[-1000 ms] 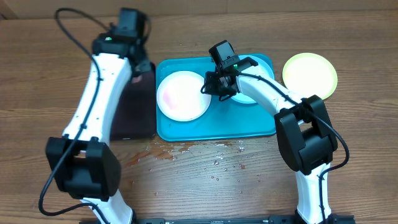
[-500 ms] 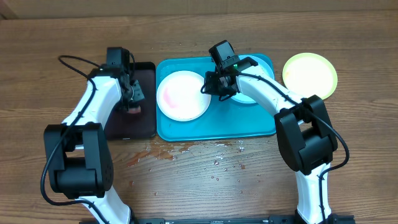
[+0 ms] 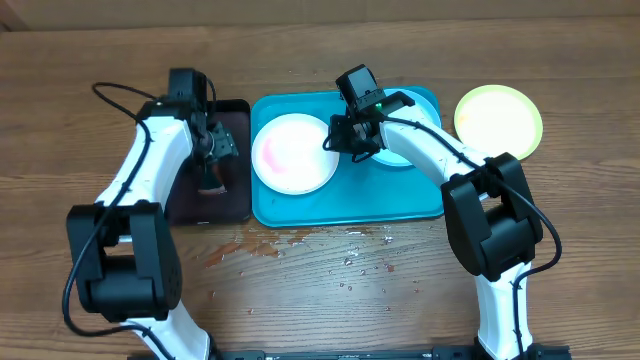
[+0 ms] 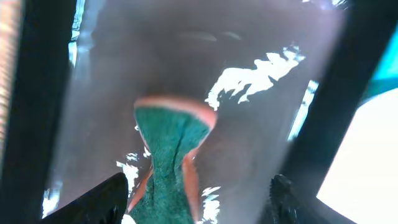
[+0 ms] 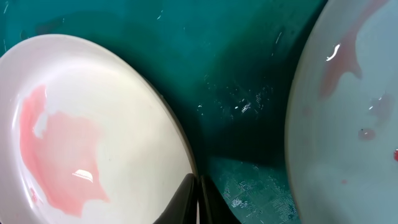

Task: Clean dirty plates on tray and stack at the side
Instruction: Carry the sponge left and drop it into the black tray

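The sponge (image 4: pixel 169 149) is seen lengthwise inside the spread left pincer (image 4: pixel 193 199); the right pincer (image 5: pixel 198 200) is held pressed together at the rim of the white plate (image 5: pixel 93 124).

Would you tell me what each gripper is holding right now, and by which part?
The right gripper pinches the white plate by its rim; the left gripper holds nothing, jaws open around the sponge.
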You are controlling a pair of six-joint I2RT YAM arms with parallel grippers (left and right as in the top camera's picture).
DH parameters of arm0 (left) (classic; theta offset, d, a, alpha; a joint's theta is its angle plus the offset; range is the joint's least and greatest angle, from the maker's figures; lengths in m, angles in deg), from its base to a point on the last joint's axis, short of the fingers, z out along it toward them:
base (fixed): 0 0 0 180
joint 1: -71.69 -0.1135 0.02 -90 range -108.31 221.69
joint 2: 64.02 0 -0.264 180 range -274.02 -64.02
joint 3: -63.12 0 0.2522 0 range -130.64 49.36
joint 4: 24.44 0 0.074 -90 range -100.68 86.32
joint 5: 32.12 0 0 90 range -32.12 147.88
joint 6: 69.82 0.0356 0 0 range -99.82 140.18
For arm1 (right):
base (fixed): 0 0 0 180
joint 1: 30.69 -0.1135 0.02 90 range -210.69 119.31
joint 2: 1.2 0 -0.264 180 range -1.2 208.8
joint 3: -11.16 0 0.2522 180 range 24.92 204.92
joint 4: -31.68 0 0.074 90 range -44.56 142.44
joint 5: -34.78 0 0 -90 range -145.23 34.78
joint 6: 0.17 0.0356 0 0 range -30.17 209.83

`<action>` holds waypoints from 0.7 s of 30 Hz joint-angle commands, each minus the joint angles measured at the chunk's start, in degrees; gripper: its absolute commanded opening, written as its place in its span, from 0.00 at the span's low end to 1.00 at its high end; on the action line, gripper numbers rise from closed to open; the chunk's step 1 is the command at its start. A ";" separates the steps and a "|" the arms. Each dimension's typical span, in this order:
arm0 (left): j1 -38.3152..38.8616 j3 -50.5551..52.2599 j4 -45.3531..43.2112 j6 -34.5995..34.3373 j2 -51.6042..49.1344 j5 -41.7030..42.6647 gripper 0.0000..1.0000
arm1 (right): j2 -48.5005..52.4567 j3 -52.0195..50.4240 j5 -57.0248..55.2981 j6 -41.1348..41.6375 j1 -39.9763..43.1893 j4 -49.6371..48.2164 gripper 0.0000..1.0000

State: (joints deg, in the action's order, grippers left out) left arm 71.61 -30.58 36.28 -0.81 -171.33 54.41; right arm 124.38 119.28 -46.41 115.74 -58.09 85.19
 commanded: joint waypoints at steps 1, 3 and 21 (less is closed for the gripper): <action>0.85 -3.34 -0.39 -0.61 6.71 0.76 0.77 | -0.17 0.52 0.61 -0.83 -0.39 0.33 0.04; 1.29 -3.45 -1.18 -0.59 9.18 0.74 0.81 | -0.17 0.52 0.63 -0.83 -0.39 0.85 0.04; 2.10 -3.43 -1.49 -0.63 13.14 1.66 0.84 | 1.57 0.52 -0.26 -3.89 -1.42 0.44 0.27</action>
State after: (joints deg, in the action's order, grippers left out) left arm 73.58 -33.42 34.75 -0.85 -158.22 55.40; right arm 124.56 119.28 -46.23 112.73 -59.01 86.17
